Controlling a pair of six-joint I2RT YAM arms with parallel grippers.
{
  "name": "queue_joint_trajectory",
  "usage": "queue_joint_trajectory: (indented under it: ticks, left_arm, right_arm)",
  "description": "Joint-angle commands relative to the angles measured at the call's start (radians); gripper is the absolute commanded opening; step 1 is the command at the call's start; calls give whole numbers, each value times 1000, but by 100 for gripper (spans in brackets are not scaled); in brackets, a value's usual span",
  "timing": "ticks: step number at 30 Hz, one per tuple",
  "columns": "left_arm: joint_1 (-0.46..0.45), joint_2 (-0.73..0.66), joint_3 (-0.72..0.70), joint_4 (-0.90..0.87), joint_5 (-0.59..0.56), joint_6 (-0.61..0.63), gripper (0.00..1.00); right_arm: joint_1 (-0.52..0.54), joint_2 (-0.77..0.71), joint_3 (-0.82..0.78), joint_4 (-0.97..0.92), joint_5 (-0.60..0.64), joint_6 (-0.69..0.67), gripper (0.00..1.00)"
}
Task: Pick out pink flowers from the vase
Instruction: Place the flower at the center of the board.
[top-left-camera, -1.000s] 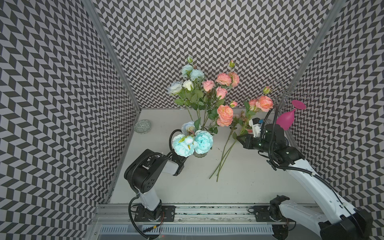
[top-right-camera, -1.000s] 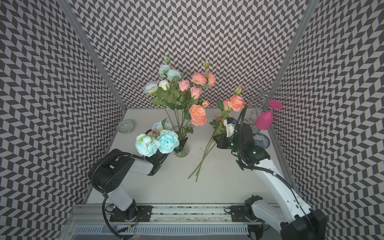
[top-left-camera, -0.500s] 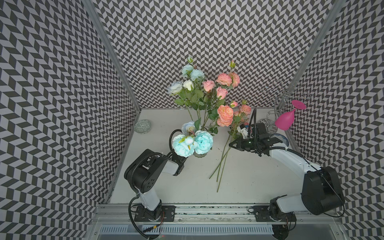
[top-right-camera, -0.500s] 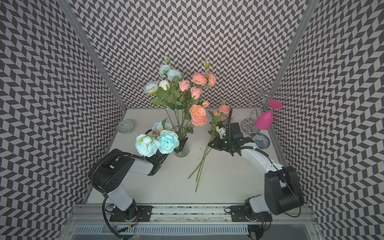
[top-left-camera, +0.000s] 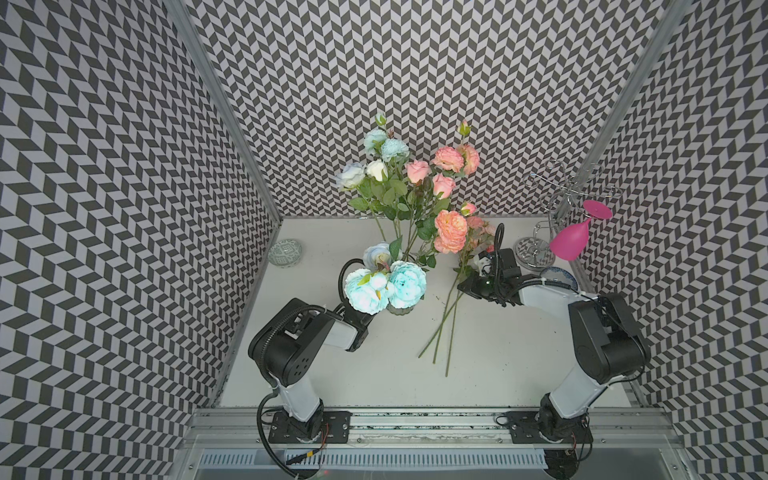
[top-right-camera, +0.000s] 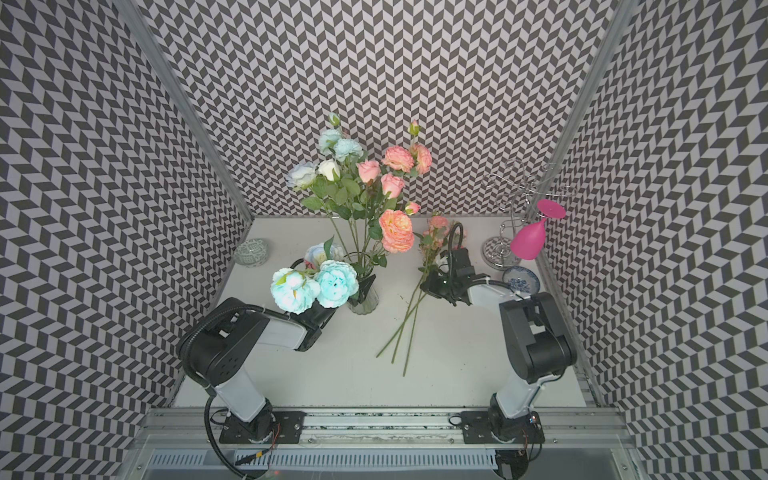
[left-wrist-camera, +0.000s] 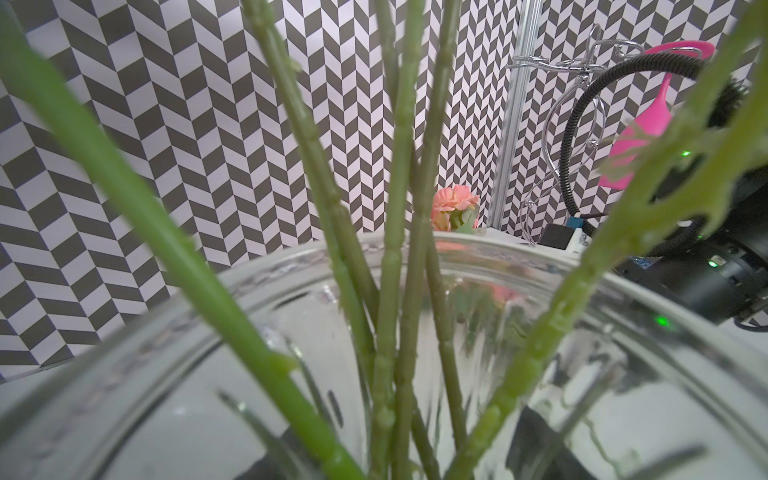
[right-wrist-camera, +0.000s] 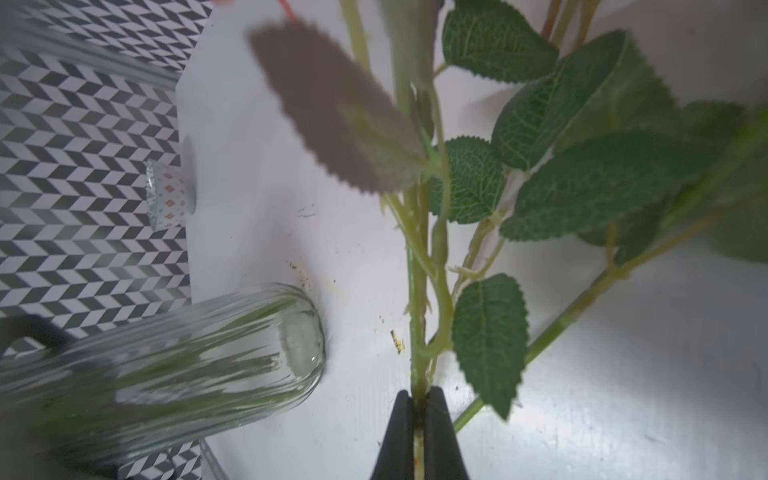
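Now down on the tabletop (top-left-camera: 374, 374) with another pink stem (right-wrist-camera: 417, 291), no longer aloft by the magenta wine glass (top-left-camera: 569, 243).
Keeps right gripper (right-wrist-camera: 419, 405) pinched on it beside the loose stems (top-left-camera: 431, 336); leaves pink flowers (top-left-camera: 450, 230) in the vase (top-right-camera: 363, 305), apparently clamped by left gripper (top-right-camera: 360, 289). Crowds wire rack (top-left-camera: 533, 251) and patterned dish (top-left-camera: 559, 276) behind; offers bare room frontward.

Pale blue blooms (top-left-camera: 405, 284) cover much of the left gripper (top-right-camera: 358, 293) in both top views, though a black finger shows at the vase in the top right one. On the right wrist view the vase (right-wrist-camera: 166, 365) smears into blur, cut by the edge; the pink flowers (right-wrist-camera: 417, 291) show stems only, blooms beyond the frame.
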Motion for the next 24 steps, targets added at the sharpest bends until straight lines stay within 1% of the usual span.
queue_joint_trajectory:
  ticks: [1,4,5,7,9,11,14,16,18,20,24]
  left_arm:
    - [-6,4,-17,-147,4,-23,0]
    - [-6,-3,-20,-151,-2,-15,0]
    - [-6,-6,-20,-152,-2,-14,0]
    - [-7,-6,-22,-150,-4,-15,0]
    - [-6,0,-20,-147,-5,-17,0]
    - [-6,5,-18,-145,-4,-22,0]
    - [-6,10,-17,-142,-4,-24,0]
    - [-5,12,-17,-142,-4,-22,0]
    - [-7,11,-16,-147,-2,-19,0]
    - [-7,11,-20,-147,-3,-18,0]
    - [-6,18,-20,-141,-3,-20,0]
  right_arm:
    - [-4,-4,24,85,128,17,11]
    - [-4,-35,13,85,187,7,28]
    - [-2,-48,11,86,201,-4,33]
    - [-1,-73,8,80,223,-21,38]
    - [2,-108,-1,88,232,-41,39]
    - [13,-160,-35,141,198,-66,38]
    - [56,-270,-132,306,101,-78,38]
    - [111,-347,-203,417,73,-86,39]
    - [182,-414,-256,489,78,-130,40]
    - [258,-472,-282,526,113,-183,39]
    - [337,-516,-270,566,143,-229,40]
